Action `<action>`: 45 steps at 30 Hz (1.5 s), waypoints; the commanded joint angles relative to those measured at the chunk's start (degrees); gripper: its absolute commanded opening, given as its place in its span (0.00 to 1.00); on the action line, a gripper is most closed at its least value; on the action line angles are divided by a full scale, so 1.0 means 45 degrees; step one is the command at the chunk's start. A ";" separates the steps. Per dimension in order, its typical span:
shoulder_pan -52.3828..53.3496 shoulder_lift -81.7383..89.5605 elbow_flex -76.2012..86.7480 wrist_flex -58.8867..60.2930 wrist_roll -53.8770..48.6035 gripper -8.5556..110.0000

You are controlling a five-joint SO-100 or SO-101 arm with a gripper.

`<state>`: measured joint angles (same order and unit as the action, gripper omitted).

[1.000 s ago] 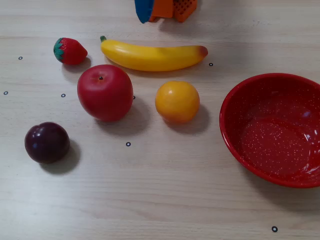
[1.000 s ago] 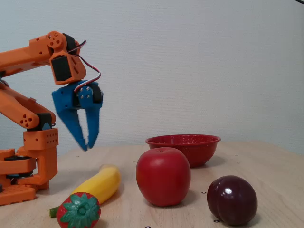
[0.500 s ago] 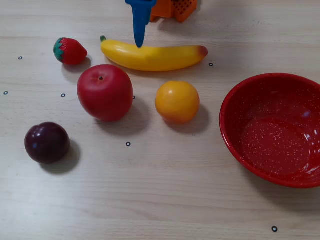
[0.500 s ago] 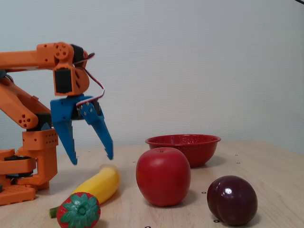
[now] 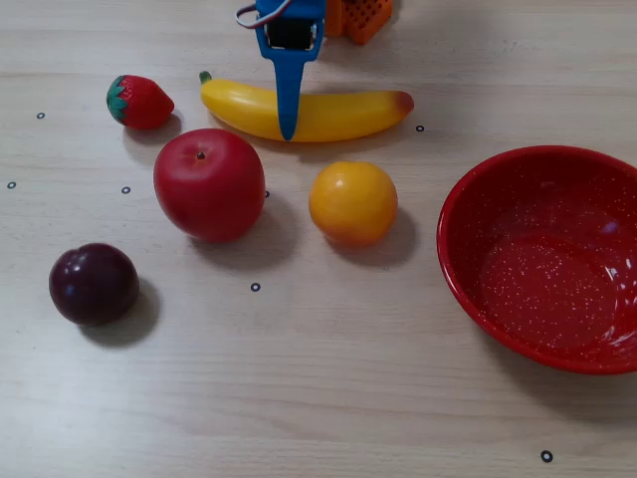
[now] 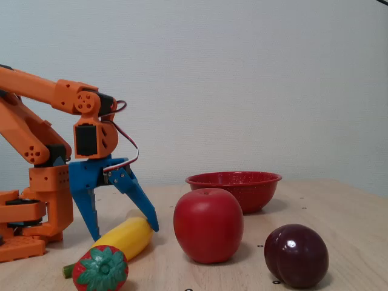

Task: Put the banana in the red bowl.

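Observation:
The yellow banana (image 5: 348, 113) lies on the table at the back, green stem to the left in a fixed view. My blue gripper (image 5: 289, 110) is open and straddles the banana (image 6: 115, 242) near its middle. One finger (image 5: 288, 115) comes down the banana's near side; the other is hidden behind it. From the side, both fingertips of the gripper (image 6: 124, 231) reach almost to the table, and I cannot tell whether they touch the fruit. The red bowl (image 5: 450, 229) stands empty at the right, also seen as the red bowl (image 6: 233, 177) at the back.
A red apple (image 5: 209, 184) and an orange (image 5: 352, 203) sit just in front of the banana. A strawberry (image 5: 139, 102) lies off its stem end and a dark plum (image 5: 94, 284) at the front left. The orange arm base (image 6: 36, 212) stands behind.
The gripper opened, came forward and dropped from well above the table until its fingers stand on either side of the banana. The fruits and bowl have not moved.

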<state>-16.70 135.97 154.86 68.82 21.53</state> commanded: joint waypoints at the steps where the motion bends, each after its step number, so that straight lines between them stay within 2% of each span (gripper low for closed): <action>1: 0.0176 -0.0098 -0.0293 -0.0430 0.0352 0.48; 11: 0.0273 -0.0410 0.0098 -0.0801 0.0625 0.30; 16: 0.0273 -0.0625 0.0059 -0.0801 0.0977 0.09; 17: 0.0215 -0.0625 0.0020 -0.0762 0.0937 0.07; 24: -0.0098 -0.0449 -0.1738 0.1484 0.0254 0.07; 35: 0.0352 0.0020 -0.7344 0.5664 -0.1191 0.07; 45: 0.2988 -0.1328 -1.3359 0.7266 -0.3477 0.07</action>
<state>-6.50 131.22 104.24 100.72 9.14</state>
